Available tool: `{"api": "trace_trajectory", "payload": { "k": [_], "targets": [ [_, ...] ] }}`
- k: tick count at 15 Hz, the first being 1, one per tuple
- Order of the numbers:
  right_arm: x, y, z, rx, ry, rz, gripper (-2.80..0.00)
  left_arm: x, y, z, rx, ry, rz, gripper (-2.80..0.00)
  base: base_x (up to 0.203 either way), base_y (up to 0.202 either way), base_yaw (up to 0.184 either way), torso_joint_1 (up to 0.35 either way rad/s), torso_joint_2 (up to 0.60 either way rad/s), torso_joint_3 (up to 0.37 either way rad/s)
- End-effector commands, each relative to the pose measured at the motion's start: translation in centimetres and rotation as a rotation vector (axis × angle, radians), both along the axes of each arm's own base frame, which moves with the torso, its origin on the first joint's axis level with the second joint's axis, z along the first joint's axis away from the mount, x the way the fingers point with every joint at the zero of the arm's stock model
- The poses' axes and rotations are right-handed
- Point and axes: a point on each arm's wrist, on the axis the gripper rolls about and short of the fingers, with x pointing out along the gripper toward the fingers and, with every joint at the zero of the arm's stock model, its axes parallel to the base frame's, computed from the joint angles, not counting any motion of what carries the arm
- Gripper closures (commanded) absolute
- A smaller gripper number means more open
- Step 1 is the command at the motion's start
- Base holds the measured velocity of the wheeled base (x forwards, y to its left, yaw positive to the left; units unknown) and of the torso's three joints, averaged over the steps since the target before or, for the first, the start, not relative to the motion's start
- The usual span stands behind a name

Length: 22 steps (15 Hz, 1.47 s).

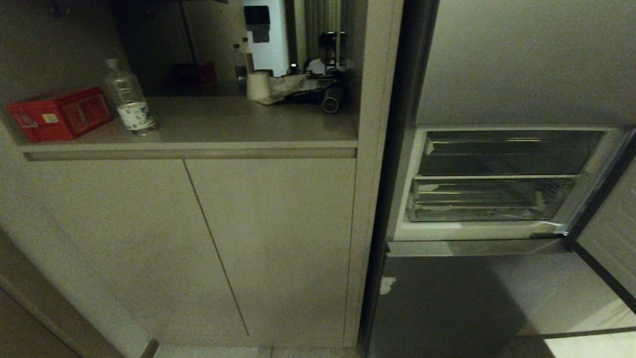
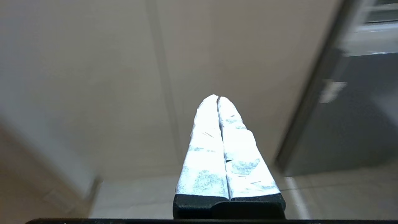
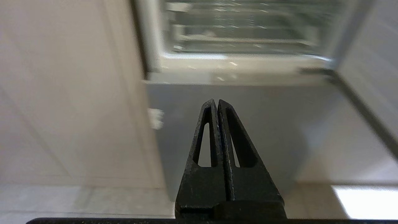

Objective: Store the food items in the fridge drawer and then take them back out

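Head view shows the fridge drawer [image 1: 489,201] empty in the open compartment, no food items visible anywhere. Left gripper [image 2: 217,99] and right gripper [image 3: 216,102] hang pressed closed, empty, below the drawer; storing seems unstarted, so finding the food comes next.

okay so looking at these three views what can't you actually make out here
- Food items: seen in no view.
- Fridge drawer: head view, dim and reflective, contents unreadable; right wrist view, blurred.
- Red box label: head view, too small.
- Both arms: outside the head view; left pincer and right pincer show only in wrist views.
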Motion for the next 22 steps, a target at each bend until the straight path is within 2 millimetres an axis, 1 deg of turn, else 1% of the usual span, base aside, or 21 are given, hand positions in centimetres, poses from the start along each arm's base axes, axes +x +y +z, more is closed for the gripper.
{"api": "trace_trajectory", "payload": {
  "k": [1,3,5,17,22],
  "targets": [
    [0.08,0.0,-0.29,0.0,0.01,0.0,0.0,0.01,0.0,0.0,0.0,0.002,0.0,0.0,0.004,-0.008,0.15,0.002,0.01,0.006],
    [0.08,0.0,-0.29,0.0,0.01,0.0,0.0,0.01,0.0,0.0,-0.009,0.002,0.002,0.0,0.002,-0.002,0.089,-0.001,0.0,0.004],
    [0.08,0.0,-0.28,0.001,0.009,0.001,0.0,0.01,0.0,0.0,-0.013,0.002,0.0,0.0,0.0,0.0,0.0,-0.067,0.15,0.085],
    [0.08,0.0,-0.29,0.0,0.01,0.0,0.0,0.01,0.0,0.0,-0.013,0.002,0.0,0.0,0.0,0.0,0.0,-0.155,0.37,0.207],
    [0.09,0.0,-0.3,-0.016,0.009,0.001,0.0,0.01,0.0,0.0,-0.014,0.002,0.0,0.0,0.0,0.0,0.0,-0.021,0.06,0.037]
  ]
}}
